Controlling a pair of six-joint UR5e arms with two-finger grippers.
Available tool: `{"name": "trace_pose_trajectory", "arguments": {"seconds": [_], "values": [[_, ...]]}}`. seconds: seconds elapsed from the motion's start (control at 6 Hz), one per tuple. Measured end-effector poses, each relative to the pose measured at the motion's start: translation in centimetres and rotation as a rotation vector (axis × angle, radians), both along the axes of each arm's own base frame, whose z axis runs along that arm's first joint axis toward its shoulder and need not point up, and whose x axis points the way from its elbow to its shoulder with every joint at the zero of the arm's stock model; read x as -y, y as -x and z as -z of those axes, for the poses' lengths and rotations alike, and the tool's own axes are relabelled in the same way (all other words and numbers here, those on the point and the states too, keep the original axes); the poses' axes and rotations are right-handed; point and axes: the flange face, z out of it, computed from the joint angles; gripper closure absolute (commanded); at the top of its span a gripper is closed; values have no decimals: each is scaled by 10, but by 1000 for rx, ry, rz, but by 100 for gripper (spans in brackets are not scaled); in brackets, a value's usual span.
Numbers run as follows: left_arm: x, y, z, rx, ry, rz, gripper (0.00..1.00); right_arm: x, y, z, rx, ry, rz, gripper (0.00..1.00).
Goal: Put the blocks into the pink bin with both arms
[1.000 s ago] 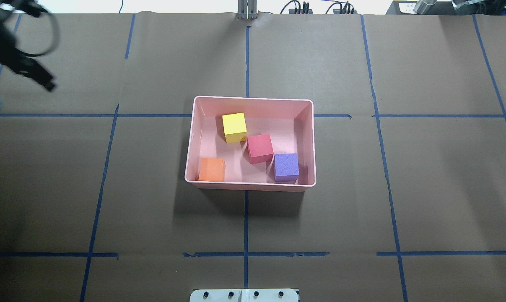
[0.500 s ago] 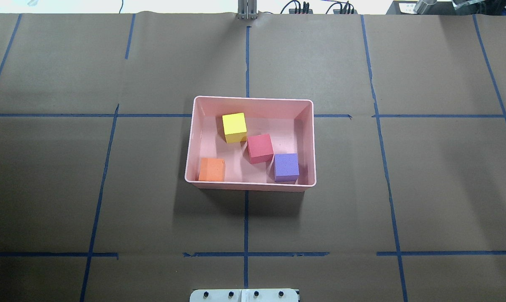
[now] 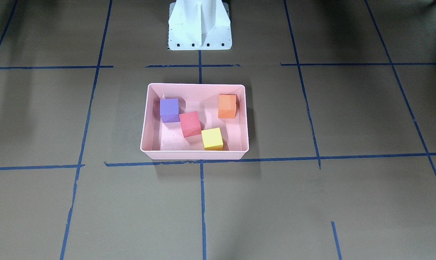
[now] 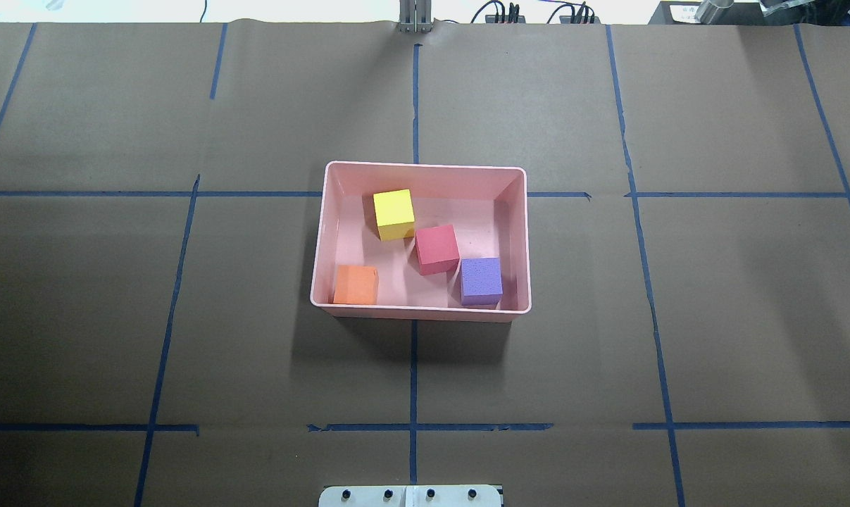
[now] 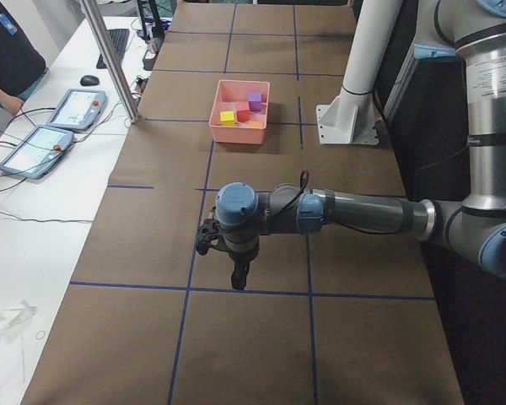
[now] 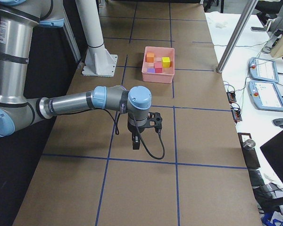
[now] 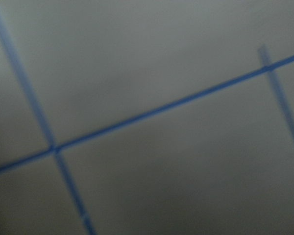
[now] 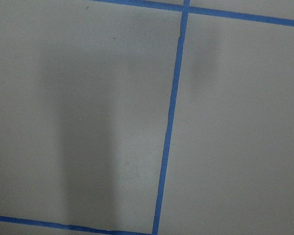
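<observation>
The white pedestal (image 3: 199, 25) stands near the pink bin (image 4: 326, 232) of blocks (image 4: 437, 248); left fingers (image 5: 238, 274) and right fingers (image 6: 136, 141) are too small to tell whether apart or together.

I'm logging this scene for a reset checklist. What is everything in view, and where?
bin: one, pink, table centre
yellow block: one, in bin, far side
red block: one, in bin, middle
purple block: one, in bin, near right corner
orange block: one, in bin, near left corner
table: one, brown, blue tape grid
pedestal: one, white, between bin and robot
tablets: two, grey, side desk
person: one, dark top, at that desk
left arm, right arm: grey, blue caps, away from bin
left pincer, right pincer: black, pointing down; open or shut unclear
</observation>
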Motion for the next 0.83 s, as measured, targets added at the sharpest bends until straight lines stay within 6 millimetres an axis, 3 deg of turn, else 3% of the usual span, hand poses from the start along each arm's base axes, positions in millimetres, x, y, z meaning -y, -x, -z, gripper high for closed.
{"name": "trace_pose_trajectory", "arguments": {"seconds": [0.83], "values": [[-12, -1, -15, 6, 38, -3, 0, 0, 1, 2, 7, -4, 2, 0]]}}
